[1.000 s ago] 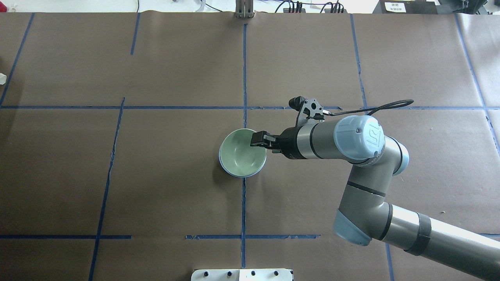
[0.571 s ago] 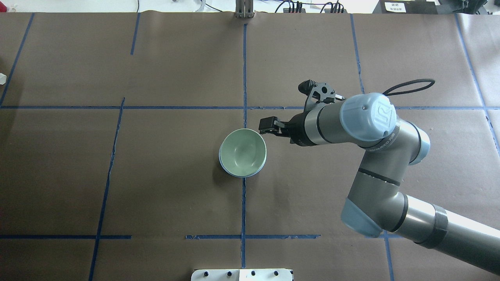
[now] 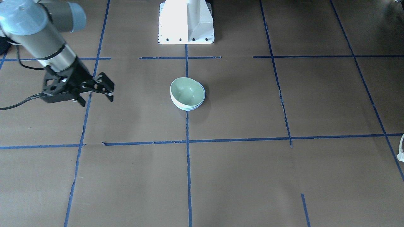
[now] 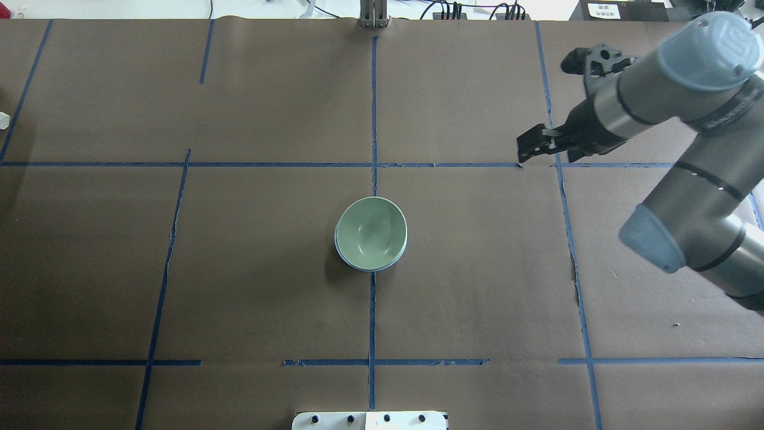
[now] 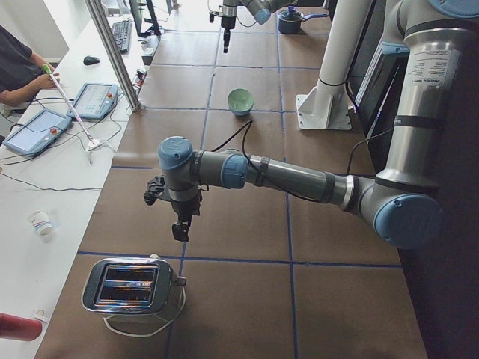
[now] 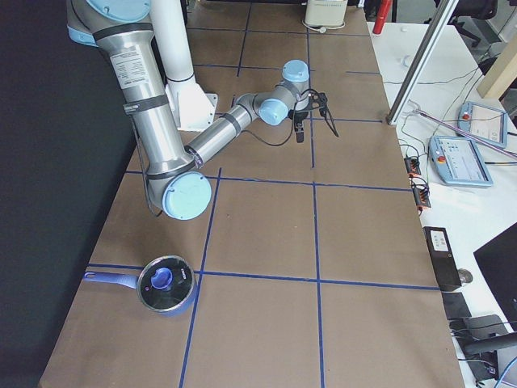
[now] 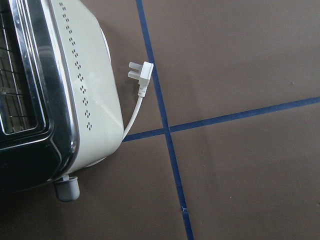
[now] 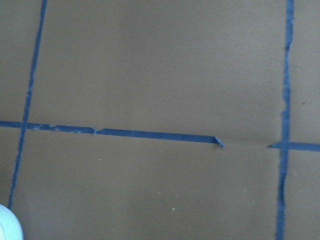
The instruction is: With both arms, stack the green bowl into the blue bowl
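Two bowls sit as one at the middle of the table (image 4: pixel 239 286): the green bowl (image 4: pixel 371 232) lies inside the blue bowl (image 3: pixel 189 107), of which only a thin rim shows under one side. The stacking looks done, so the danger now lies in clearing away. That uneven rim suggests the green bowl may sit a little askew, and a jolt to the table or a brush from an arm could rock it or slide the pair. The right gripper (image 4: pixel 525 149) hangs well apart from the stack, fingers spread and empty, so a wide swing back across the centre is what would cause such a knock. The left gripper (image 5: pixel 179 230) hovers at the table's far end, just beside a toaster (image 5: pixel 133 288); its fingers are spread. A careless drop or sweep there could strike the toaster or catch its loose plug (image 7: pixel 140 75) and cord.
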Robot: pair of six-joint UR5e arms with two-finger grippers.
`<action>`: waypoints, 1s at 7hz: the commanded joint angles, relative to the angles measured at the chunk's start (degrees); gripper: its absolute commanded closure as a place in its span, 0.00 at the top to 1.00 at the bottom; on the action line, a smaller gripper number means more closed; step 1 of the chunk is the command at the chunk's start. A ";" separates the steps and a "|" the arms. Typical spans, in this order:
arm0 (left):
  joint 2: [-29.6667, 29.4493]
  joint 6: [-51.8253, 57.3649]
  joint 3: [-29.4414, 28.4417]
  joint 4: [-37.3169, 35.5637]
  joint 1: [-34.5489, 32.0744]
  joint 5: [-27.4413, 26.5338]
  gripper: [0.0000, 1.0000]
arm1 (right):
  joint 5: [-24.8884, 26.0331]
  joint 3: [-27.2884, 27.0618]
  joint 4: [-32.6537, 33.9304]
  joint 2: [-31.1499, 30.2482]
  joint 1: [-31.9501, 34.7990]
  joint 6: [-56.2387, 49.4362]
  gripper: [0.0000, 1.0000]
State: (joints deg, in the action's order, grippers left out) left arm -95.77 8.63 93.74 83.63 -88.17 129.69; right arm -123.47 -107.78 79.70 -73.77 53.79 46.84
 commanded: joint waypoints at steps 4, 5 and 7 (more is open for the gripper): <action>7.17 3.67 -5.67 3.29 -2.26 3.47 1.00 | -12.85 5.82 0.28 -20.24 24.31 -33.38 1.00; 7.26 3.67 -5.67 3.29 -2.26 3.47 1.00 | -11.80 7.48 0.19 -21.23 24.43 -33.22 1.00; 7.26 3.67 -5.67 3.38 -2.27 3.47 1.00 | -12.14 13.01 -0.34 -22.20 29.74 -33.92 1.00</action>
State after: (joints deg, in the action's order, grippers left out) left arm -88.56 12.30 88.09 86.97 -90.48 133.15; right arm -135.33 -97.74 79.50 -95.46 79.41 13.31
